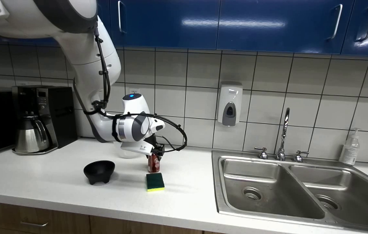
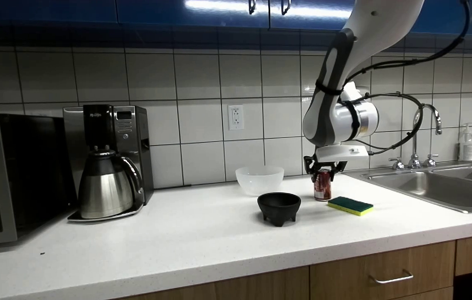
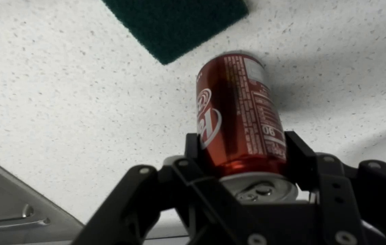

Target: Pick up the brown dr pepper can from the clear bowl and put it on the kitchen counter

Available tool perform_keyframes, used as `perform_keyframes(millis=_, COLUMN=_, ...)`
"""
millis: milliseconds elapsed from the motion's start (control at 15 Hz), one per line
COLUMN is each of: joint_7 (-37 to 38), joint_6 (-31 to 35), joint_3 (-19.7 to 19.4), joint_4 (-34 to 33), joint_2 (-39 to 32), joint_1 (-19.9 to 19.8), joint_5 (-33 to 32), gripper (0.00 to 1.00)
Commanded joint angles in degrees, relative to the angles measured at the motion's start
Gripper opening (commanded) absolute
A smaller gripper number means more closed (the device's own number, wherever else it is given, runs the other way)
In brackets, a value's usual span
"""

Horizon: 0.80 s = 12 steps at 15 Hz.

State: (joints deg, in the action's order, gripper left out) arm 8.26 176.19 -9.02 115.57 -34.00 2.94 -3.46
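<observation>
The dark red-brown dr pepper can (image 1: 153,163) (image 2: 323,186) (image 3: 238,109) stands upright with its base at the white kitchen counter (image 1: 57,182) (image 2: 169,241) (image 3: 94,112), beside the sponge. My gripper (image 1: 154,156) (image 2: 323,177) (image 3: 242,137) points down from above, with one finger against each side of the can's upper part. It is shut on the can. The can's lid partly shows between the fingers in the wrist view. The clear bowl (image 2: 259,181) stands near the back wall, apart from the can; the arm partly hides it in an exterior view (image 1: 128,153).
A green-and-yellow sponge (image 1: 155,181) (image 2: 350,205) (image 3: 179,27) lies just in front of the can. A black footed bowl (image 1: 99,171) (image 2: 279,207) stands nearby. The steel sink (image 1: 218,182) (image 2: 423,200) is to one side; a coffee maker (image 1: 44,117) (image 2: 108,162) is at the other.
</observation>
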Motion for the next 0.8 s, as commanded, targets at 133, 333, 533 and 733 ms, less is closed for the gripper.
perform_keyframes(millis=133, joint_7=-0.19, joint_6=-1.03, joint_3=-1.42, joint_4=-0.5, joint_2=0.18, joint_1=1.49, joint_5=0.7, gripper=0.89)
perform_keyframes(millis=333, joint_7=0.15, joint_6=-2.74, joint_3=-2.3, joint_4=-0.07, joint_2=1.68, joint_1=2.37, joint_5=0.63, gripper=1.0)
perform_keyframes(millis=533, joint_7=0.06, joint_6=-5.14, joint_3=-2.0, joint_4=0.96, joint_2=4.74, joint_1=2.24, joint_5=0.8, gripper=1.0)
perform_keyframes(millis=733, joint_7=-0.07, joint_6=-7.27, joint_3=-1.35, joint_4=2.02, joint_2=8.46, joint_1=1.72, joint_5=0.52, gripper=1.0)
